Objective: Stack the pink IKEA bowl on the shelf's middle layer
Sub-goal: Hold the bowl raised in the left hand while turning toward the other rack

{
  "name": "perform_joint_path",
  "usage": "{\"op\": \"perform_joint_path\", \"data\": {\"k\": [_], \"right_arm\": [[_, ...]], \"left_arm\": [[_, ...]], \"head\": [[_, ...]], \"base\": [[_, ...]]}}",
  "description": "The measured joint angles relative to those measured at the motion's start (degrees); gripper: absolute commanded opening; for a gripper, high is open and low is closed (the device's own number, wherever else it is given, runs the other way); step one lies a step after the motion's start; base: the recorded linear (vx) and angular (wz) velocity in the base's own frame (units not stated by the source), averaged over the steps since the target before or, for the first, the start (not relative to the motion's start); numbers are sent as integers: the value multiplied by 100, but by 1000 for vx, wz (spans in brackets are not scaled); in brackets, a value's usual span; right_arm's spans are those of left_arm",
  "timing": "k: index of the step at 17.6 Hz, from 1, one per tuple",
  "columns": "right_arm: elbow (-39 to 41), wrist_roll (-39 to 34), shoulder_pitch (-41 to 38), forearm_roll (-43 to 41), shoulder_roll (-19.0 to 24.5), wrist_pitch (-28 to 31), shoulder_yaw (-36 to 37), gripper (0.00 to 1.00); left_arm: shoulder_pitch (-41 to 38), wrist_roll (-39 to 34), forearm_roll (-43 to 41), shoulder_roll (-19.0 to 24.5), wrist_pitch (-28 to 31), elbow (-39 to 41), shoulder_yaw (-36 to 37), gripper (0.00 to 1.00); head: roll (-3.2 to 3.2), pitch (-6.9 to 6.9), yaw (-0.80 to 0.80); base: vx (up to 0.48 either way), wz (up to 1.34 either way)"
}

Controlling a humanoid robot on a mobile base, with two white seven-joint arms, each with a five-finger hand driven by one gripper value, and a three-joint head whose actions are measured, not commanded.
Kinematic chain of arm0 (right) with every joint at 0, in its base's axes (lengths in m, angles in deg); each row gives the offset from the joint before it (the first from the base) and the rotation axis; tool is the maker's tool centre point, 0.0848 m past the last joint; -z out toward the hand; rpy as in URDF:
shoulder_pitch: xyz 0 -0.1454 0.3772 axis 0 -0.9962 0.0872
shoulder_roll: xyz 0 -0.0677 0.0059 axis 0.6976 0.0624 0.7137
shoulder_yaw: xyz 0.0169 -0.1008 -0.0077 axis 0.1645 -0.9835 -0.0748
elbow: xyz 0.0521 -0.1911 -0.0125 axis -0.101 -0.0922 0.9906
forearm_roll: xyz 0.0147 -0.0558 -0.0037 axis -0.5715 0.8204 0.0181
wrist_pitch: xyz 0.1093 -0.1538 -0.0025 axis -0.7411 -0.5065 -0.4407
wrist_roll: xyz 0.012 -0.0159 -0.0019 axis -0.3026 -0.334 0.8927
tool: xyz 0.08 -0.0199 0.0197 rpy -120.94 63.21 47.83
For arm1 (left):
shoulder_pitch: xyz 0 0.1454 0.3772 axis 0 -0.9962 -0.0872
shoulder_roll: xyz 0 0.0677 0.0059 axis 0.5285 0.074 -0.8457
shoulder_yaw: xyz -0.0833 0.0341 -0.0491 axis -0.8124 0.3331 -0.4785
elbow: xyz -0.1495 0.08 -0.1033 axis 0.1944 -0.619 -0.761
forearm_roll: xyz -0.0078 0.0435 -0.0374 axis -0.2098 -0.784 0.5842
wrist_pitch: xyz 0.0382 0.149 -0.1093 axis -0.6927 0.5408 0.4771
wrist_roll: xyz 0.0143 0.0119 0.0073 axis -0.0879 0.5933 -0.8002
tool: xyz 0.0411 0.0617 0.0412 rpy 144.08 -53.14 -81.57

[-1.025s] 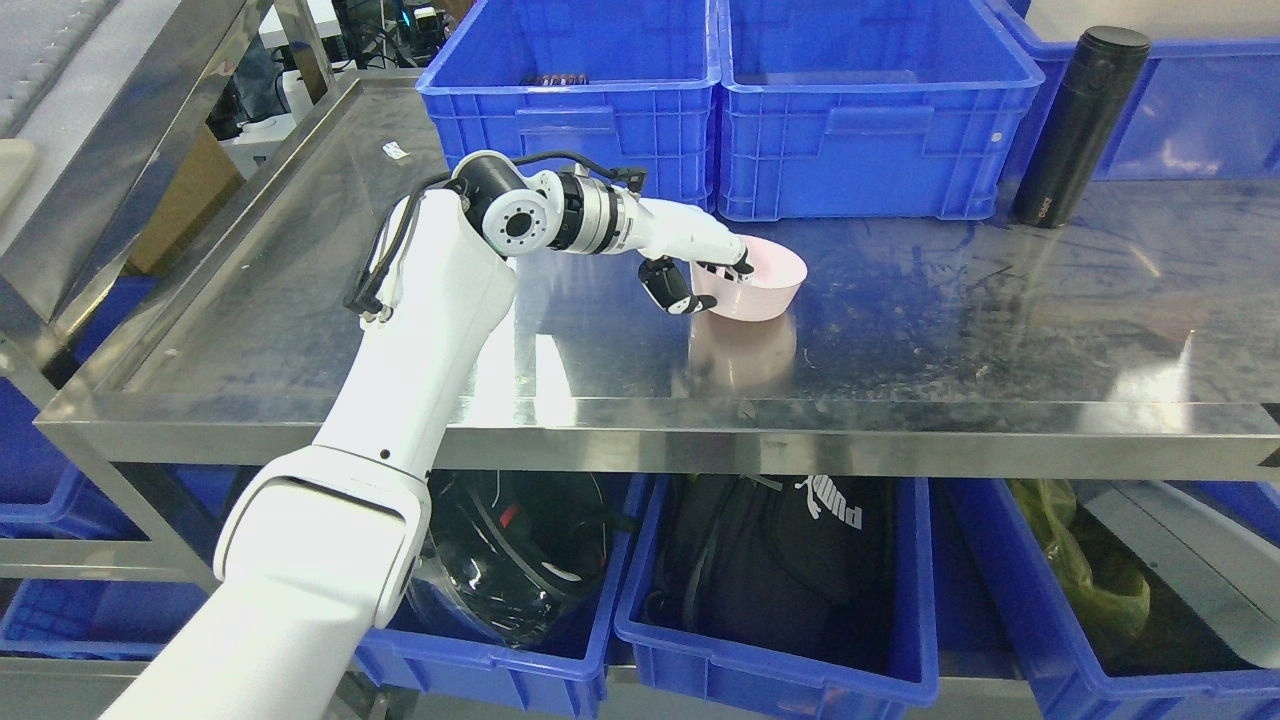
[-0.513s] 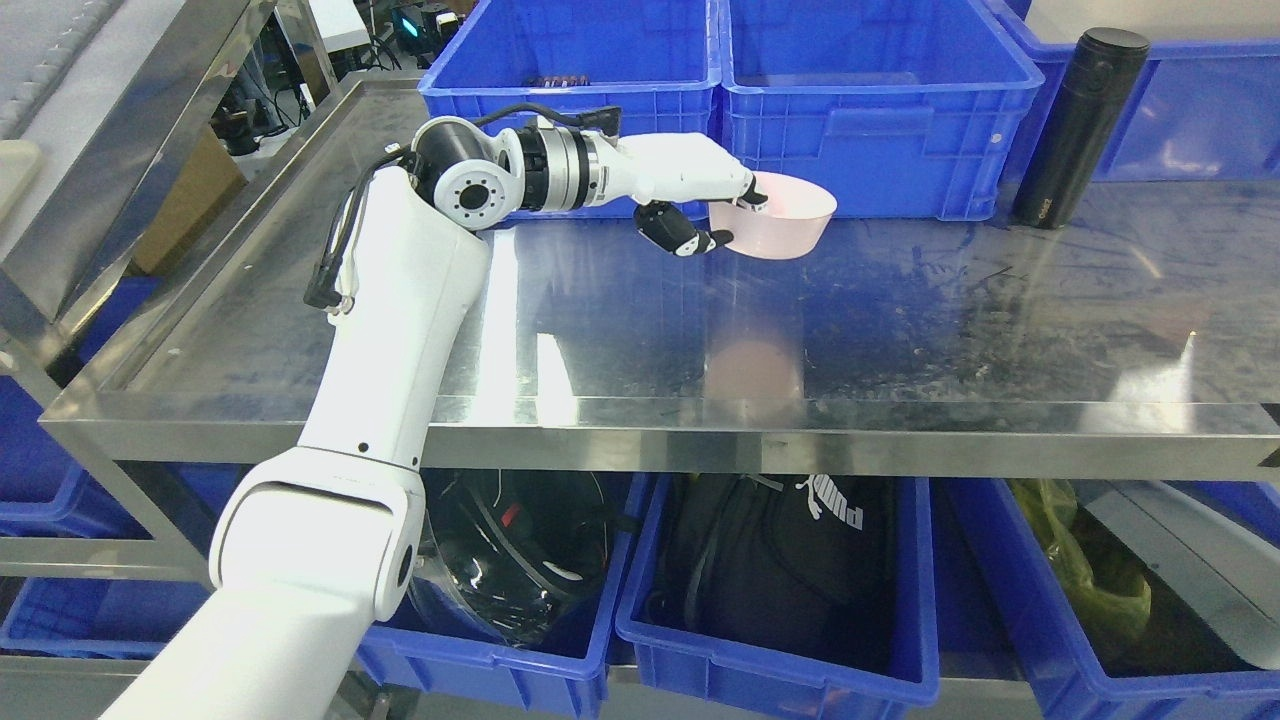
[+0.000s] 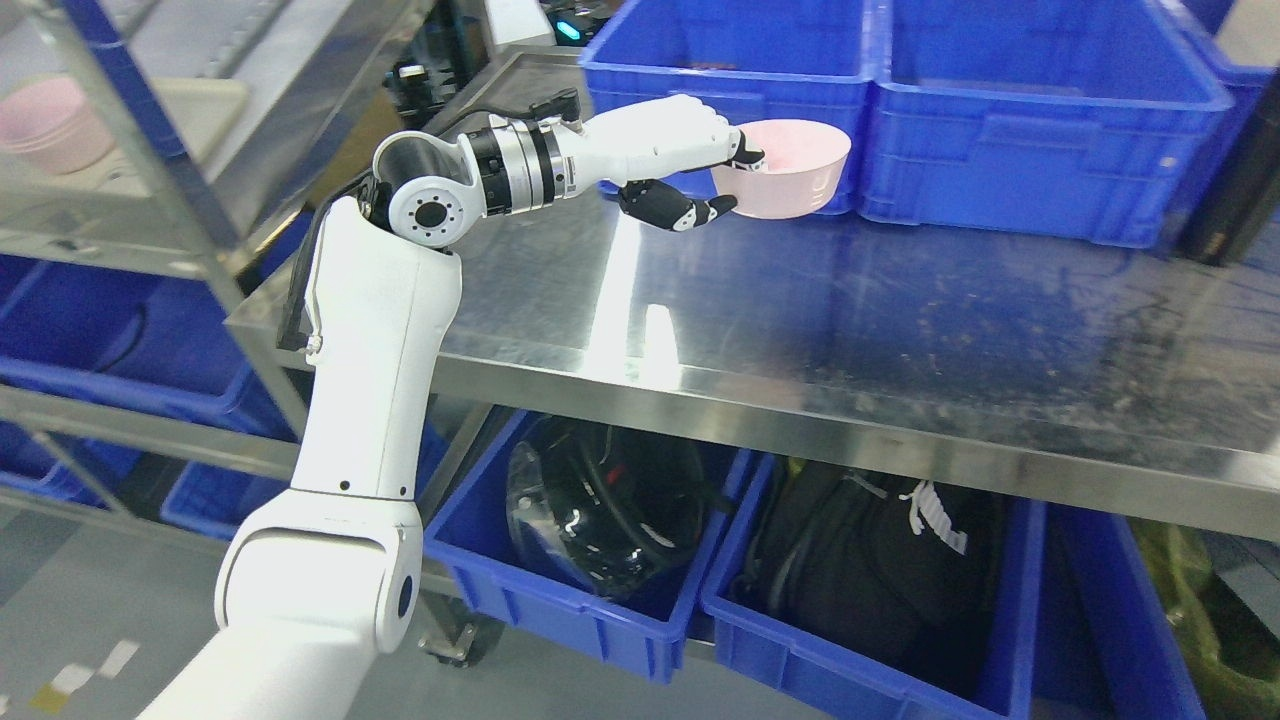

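Left hand (image 3: 700, 175) pinching pink bowl (image 3: 785, 168) by near rim, lifted above steel table; thin rim grip may slip, tipping bowl

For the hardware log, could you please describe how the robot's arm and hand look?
The left arm has glossy white shells, a round silver-and-black elbow joint, a banded silver-and-black wrist, and black cables along it. The left hand has a white back and black finger segments with white bands.

Left arm (image 3: 370, 330) raised, fingers (image 3: 690, 212) curled closed.
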Motion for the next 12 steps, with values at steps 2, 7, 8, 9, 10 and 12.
{"op": "perform_joint_path", "data": {"k": [2,7,8,9,10,12], "right_arm": [[0,0,0,0,0,0,0,100],[0,0,-1,0,0,0,0,100],[0,0,-1,0,0,0,0,100],[0,0,-1,0,0,0,0,100],[0,1,0,0,0,0,0,100],[0,1,0,0,0,0,0,100]], "left_arm": [[-87,-8,76,0,0,188,-64,1],[-194,-15,267,-1,0,548,-83,1],[-207,-15,302,-1,0,606,-70,1],[-217,-15,336,-1,0,666,-51,1],[-226,-14,372,-1,0,720,-27,1],[-238,-22,464,-2,0,822,42,1]], "head": [[0,0,0],[0,0,0],[0,1,0],[0,1,0],[0,2,0],[0,2,0]], "base": [[-106,849],[-112,1066],[-79,1131],[-65,1183],[-65,1183],[-56,1097]]}}
